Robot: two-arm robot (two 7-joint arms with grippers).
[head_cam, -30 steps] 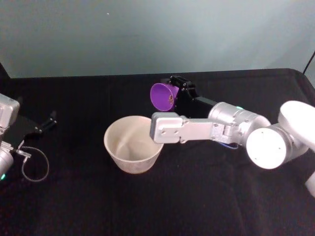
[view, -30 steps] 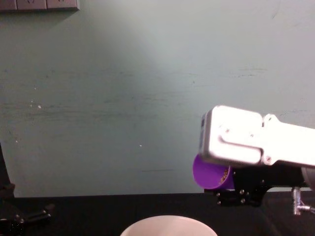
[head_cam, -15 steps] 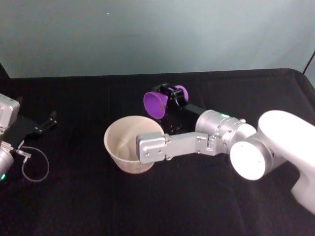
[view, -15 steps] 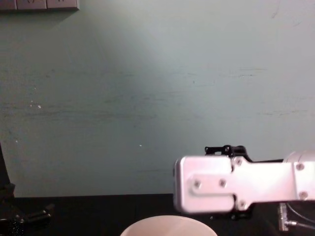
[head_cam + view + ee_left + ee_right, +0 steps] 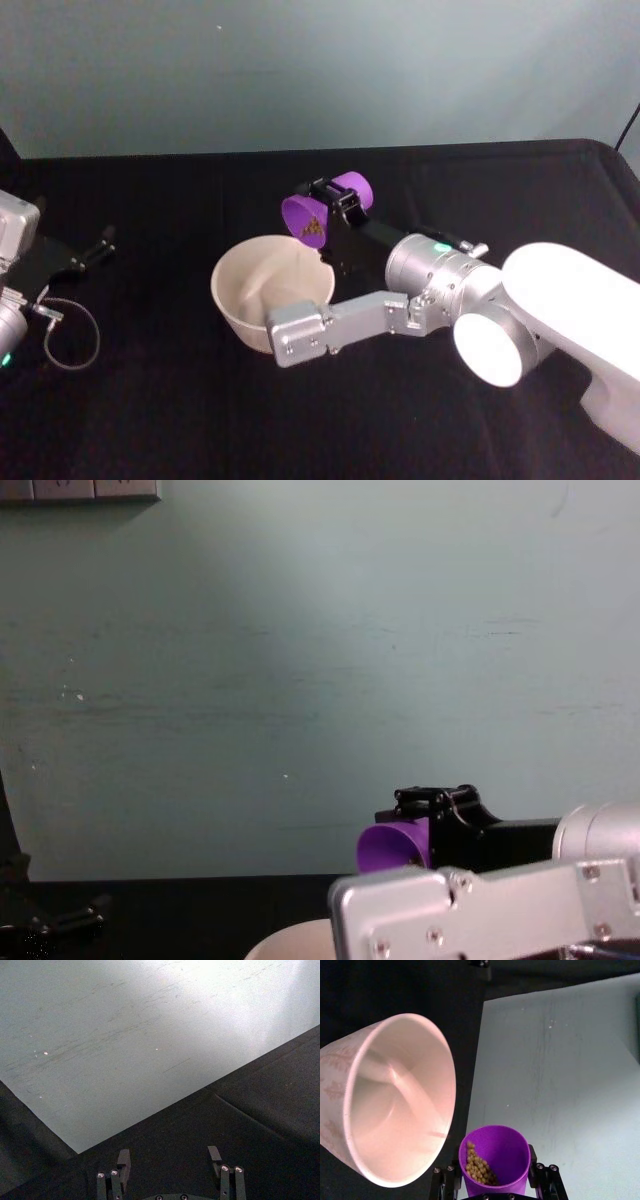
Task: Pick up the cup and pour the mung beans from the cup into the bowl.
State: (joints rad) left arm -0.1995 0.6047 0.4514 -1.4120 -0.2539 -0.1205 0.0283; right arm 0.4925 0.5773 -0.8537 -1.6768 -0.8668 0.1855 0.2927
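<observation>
The purple cup (image 5: 322, 211) lies tipped on its side in the air, its mouth turned toward the bowl (image 5: 232, 300) and hanging just past the bowl's far right rim. Mung beans (image 5: 479, 1168) sit piled against the cup's (image 5: 495, 1160) lower wall near its lip. My right gripper (image 5: 334, 203) is shut on the cup, one black finger on each side. The bowl's (image 5: 447, 1067) inside looks bare and pinkish-white. From the chest the cup (image 5: 390, 846) shows low, above the bowl's rim (image 5: 292, 939). My left gripper (image 5: 170, 1157) stands open, parked at the table's left side.
A black cloth (image 5: 180, 400) covers the table, with a pale green wall (image 5: 300, 70) behind it. A loose cable loop (image 5: 70, 335) hangs at the far left, from my parked left arm (image 5: 12, 260).
My right arm has sunk and swung left toward the bowl. The cup has tipped further over, and its mouth is now closer to the bowl's rim with beans at the lip.
</observation>
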